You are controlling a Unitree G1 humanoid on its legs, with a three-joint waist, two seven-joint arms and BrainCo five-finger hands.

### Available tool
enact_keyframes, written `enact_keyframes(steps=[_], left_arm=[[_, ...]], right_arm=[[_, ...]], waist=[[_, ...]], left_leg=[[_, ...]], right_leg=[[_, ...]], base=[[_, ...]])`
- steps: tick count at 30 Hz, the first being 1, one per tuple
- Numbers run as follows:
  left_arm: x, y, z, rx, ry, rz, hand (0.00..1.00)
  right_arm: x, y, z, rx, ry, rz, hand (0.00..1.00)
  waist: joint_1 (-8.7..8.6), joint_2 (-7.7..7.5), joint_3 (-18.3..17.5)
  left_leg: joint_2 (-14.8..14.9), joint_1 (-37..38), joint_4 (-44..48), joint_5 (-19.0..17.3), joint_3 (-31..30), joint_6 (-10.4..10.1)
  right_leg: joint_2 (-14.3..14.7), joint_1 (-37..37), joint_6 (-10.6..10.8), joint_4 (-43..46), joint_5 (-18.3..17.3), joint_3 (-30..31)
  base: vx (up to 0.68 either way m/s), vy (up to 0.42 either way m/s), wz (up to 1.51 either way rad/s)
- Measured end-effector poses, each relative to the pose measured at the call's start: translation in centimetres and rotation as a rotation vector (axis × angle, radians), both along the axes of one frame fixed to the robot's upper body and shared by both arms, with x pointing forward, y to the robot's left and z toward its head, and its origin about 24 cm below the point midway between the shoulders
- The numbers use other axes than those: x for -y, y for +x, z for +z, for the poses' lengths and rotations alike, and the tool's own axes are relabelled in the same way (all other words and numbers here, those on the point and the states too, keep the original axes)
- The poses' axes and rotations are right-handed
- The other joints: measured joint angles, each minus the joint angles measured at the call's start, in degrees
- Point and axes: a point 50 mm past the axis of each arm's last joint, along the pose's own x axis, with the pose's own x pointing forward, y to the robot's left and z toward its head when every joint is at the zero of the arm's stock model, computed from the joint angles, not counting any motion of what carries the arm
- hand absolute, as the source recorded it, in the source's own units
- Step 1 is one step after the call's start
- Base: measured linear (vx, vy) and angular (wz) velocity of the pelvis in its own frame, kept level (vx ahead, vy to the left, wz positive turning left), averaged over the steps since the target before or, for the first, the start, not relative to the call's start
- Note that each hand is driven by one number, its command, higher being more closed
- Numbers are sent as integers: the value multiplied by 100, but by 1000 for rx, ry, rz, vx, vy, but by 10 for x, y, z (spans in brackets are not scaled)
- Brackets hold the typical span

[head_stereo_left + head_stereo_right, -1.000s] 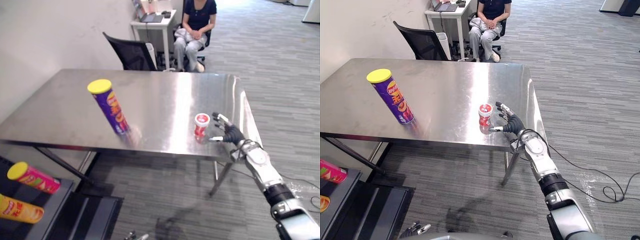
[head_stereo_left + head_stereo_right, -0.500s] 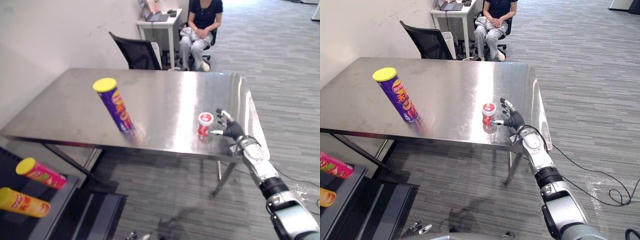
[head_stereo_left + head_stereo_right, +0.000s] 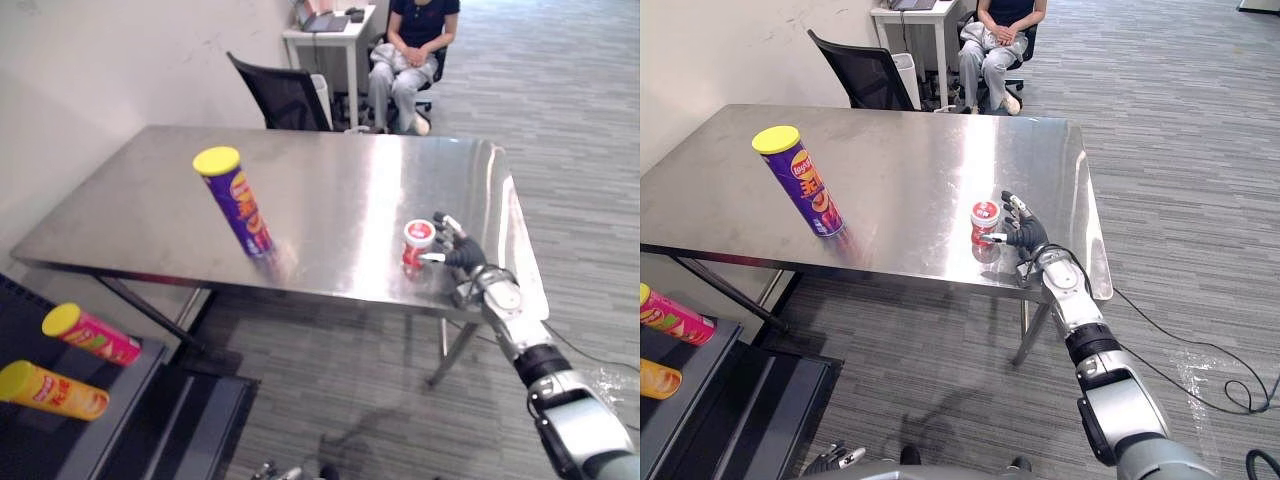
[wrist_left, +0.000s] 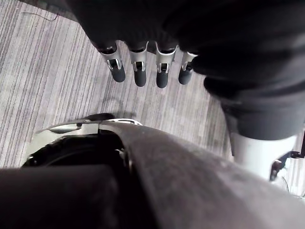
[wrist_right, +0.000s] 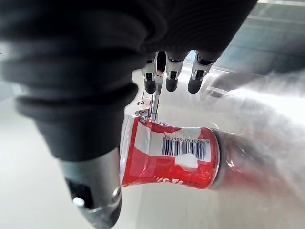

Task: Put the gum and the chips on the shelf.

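Red gum tub (image 3: 985, 220) upright, just beside the right hand (image 3: 1026, 236)

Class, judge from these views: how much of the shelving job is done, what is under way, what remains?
Done: nothing; the gum and purple chips can stand on the table. In hand: the right hand is open beside the gum, not gripping; the left hand hangs open. Left: carry both to the shelf, where a pink can and an orange can lie.
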Motion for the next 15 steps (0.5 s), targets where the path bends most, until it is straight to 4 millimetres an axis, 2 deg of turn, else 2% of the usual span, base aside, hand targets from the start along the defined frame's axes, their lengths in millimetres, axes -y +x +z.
enact_keyframes(steps=[15], left_arm=[[5,1,0,1,-13,-20,0]], right_arm=[[1,11,8,-5,-16,-9,0]], waist=[[160,90,127]], left_leg=[[-6,-27,-5,65,-168,2]], right_leg=[[-3,43,0,13,-1,-170]], base=[[-18,-4,5]])
